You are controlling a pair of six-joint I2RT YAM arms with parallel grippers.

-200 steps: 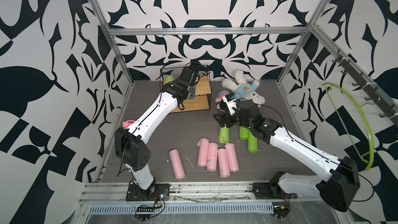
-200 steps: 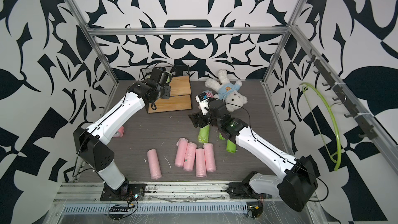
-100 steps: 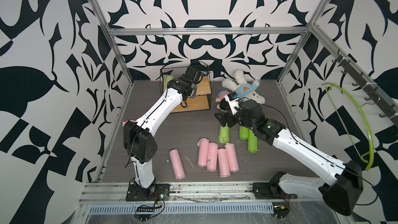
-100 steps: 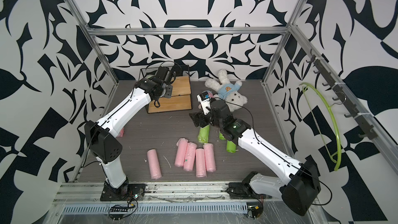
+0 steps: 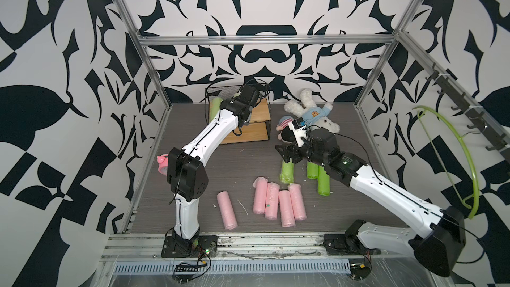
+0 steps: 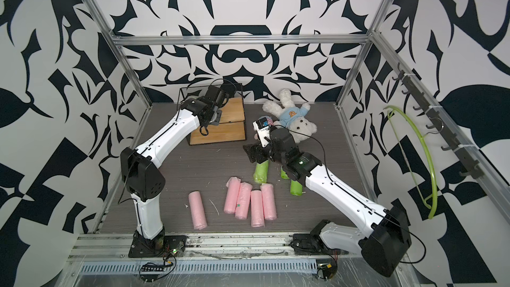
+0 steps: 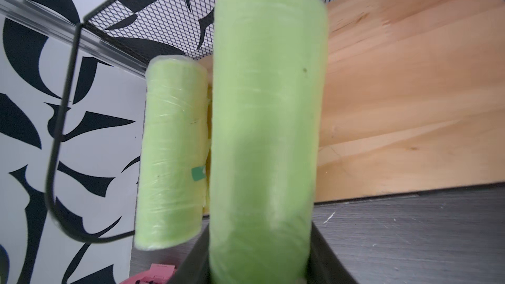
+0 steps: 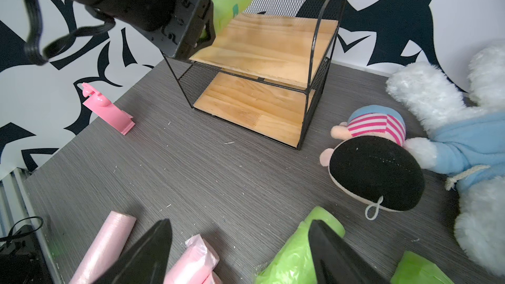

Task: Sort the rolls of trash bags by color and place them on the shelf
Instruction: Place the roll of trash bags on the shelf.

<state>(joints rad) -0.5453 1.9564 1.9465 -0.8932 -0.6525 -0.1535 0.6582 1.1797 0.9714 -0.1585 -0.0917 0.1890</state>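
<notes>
Standing here, I see the left gripper [image 7: 259,230] pinching a lime-green roll [image 7: 267,110] by its near end, one finger pressed against each side. The roll sticks straight out ahead of the gripper. Its long axis runs front to back over the top board of the shelf [image 5: 260,110], and its far end is aimed at the mesh back. It appears to hang clear of the wood, just beside a second green roll [image 7: 172,154] that lies along the board's left edge, and the two are parallel (whether they touch, I can't tell). The right gripper [image 8: 240,221] hovers well above the table [image 5: 242,161] with its fingers spread and nothing between them. It sits above the far end of the leftmost of three green rolls [image 5: 287,172]. These and the four pink rolls [image 5: 271,201] nearer the front all lie roughly front to back, with a lone pink roll [image 5: 226,211] off to the left. Compared with a second ago, the left arm's elbow has risen and swung inward and now half covers the pink alarm clock [image 5: 161,161]. Its wrist has pushed deeper over the top board, while the right arm and the rolls on the table look unmoved.
</notes>
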